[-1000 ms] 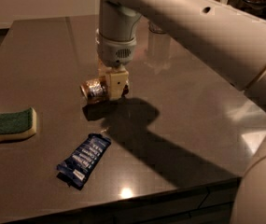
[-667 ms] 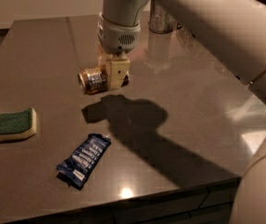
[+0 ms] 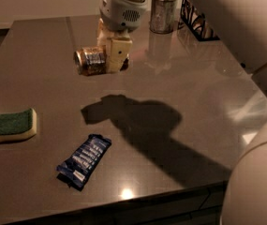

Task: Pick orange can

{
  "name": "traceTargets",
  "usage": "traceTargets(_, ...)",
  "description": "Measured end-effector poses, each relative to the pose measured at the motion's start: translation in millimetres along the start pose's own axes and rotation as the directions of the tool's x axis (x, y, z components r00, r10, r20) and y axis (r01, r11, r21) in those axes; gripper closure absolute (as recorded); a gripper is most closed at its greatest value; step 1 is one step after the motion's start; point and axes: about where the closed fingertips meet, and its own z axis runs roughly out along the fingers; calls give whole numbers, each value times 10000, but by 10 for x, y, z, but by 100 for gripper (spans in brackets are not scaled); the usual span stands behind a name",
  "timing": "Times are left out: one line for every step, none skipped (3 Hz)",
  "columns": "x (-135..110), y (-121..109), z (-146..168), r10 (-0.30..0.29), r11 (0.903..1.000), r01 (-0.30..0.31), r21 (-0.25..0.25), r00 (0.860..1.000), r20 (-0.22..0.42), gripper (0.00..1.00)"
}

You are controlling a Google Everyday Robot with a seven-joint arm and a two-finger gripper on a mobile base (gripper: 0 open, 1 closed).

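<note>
We count one orange can (image 3: pixel 90 61), pinched on its side in our hand (image 3: pixel 110 56) and held above the counter (image 3: pixel 203 97) toward its back, one green sponge (image 3: pixel 10 127) at the left edge, one blue wrapper (image 3: pixel 84 160) near the front edge, one tin cup (image 3: pixel 162 14) at the back, and open surface to the right.

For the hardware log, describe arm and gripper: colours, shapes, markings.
The gripper, above the table's far side, has blocky cream fingers. Its wrist housing is rounded pale grey with a dotted grille. The arm is a smooth off-white shell; no cables visible.
</note>
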Motion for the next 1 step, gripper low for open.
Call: traceTargets(-29,-76,14,-17,9996,14,269,10000,97,100)
